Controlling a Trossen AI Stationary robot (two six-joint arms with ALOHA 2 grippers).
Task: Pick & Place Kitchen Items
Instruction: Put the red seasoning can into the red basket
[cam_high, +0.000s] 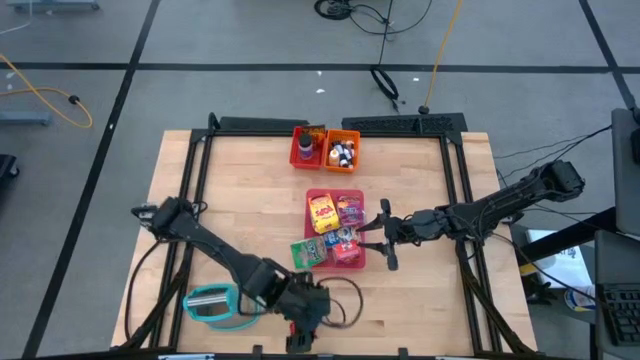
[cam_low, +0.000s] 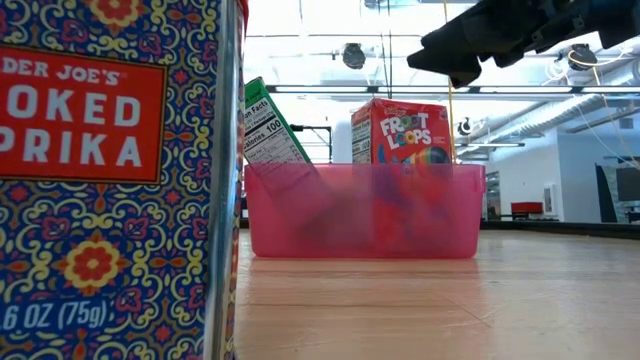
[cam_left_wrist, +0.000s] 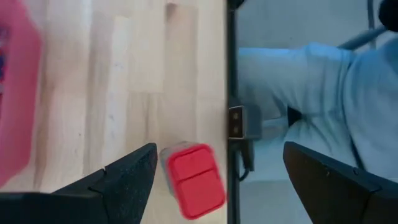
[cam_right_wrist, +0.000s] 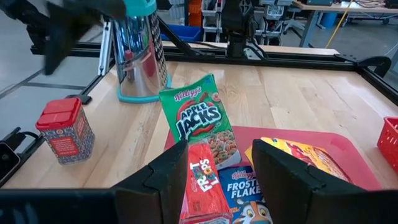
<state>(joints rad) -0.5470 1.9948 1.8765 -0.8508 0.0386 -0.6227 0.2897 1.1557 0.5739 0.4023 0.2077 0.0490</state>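
A red-lidded spice tin stands upright on its base near the table's near edge, also showing as the tin, the tin and the tin. My left gripper hovers open above the tin, one finger on either side, touching nothing. The pink-red tray holds a red Froot Loops box, a blue Frosted Flakes box and a yellow packet. A green Apple Jacks box leans on the tray's rim. My right gripper hangs open over the tray's right side, also seen as the right gripper.
A shiny metal container with a teal rim stands at the near left. A red bin and an orange bin with small items sit at the far edge. Bare wood lies to the right of the tray.
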